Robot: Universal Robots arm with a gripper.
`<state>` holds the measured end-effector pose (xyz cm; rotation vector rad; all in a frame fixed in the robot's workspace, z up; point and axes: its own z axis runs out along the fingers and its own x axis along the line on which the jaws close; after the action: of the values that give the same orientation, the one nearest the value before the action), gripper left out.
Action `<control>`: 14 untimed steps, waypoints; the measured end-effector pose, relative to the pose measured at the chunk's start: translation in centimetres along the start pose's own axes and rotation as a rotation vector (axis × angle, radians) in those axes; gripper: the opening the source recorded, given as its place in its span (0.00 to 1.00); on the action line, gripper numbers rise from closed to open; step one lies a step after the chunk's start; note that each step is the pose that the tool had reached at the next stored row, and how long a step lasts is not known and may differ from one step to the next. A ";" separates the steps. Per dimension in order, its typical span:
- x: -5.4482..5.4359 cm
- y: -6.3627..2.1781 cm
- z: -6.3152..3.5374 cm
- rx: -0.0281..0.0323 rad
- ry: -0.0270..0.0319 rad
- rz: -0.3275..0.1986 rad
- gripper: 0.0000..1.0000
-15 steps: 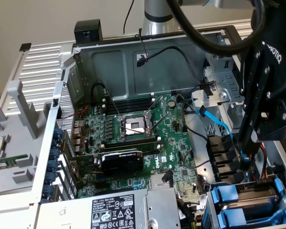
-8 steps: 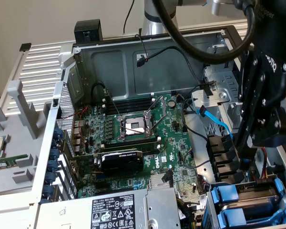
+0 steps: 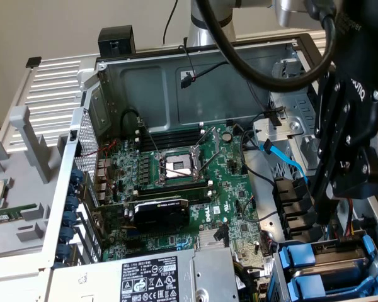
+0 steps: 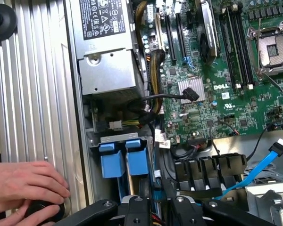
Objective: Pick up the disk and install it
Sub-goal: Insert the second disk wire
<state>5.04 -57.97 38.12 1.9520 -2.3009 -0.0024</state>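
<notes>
1. Black robot gripper (image 4: 156, 207) sits right over the drive bay in the open computer case (image 3: 195, 82), fingers nearly together, not holding the silver-grey disk in its blue plastic carrier (image 4: 137, 165).
2. Disk looks fully down its slot, beside another blue-tabbed carrier (image 4: 111, 162).
3. Keep it square so you don't jam it.
4. Watch the person's hand (image 4: 26, 188) on the case edge.

"DELL" on motherboard (image 4: 221, 87) (white print), "ROBOTIQ" partly legible on gripper (image 3: 346, 141)
</notes>
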 end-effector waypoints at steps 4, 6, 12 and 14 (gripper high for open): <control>0.0 -0.01 0.03 -0.0013 -0.0006 0.002 0.25; 0.0 -0.01 0.02 -0.0016 -0.0003 0.002 0.25; 0.1 -0.03 0.05 -0.0023 -0.0008 0.002 0.25; 0.2 -0.03 0.06 -0.0024 -0.0008 0.003 0.25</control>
<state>5.03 -58.13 38.07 1.9480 -2.3030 -0.0057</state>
